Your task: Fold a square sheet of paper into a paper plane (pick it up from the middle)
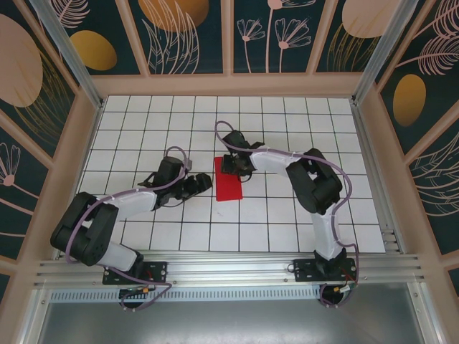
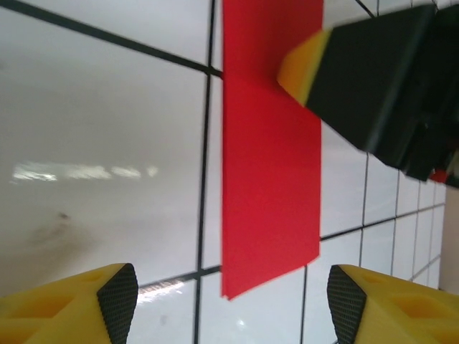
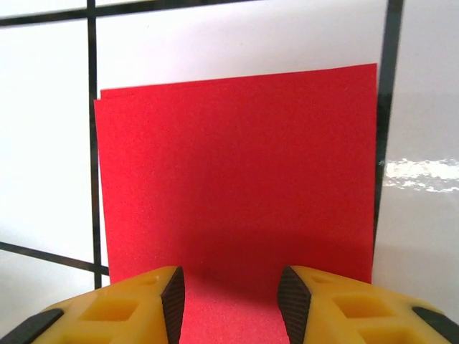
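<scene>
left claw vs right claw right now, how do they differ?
Gap: the left claw stands wide open; the right claw is open more narrowly.
Place: the right claw is over the far end of the folded red paper; the left claw sits beside its left edge, off it.
Shared: yellow-and-black build, gripping nothing.

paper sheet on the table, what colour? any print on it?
The paper is plain bright red, with no print. The right wrist view shows it best.
</scene>
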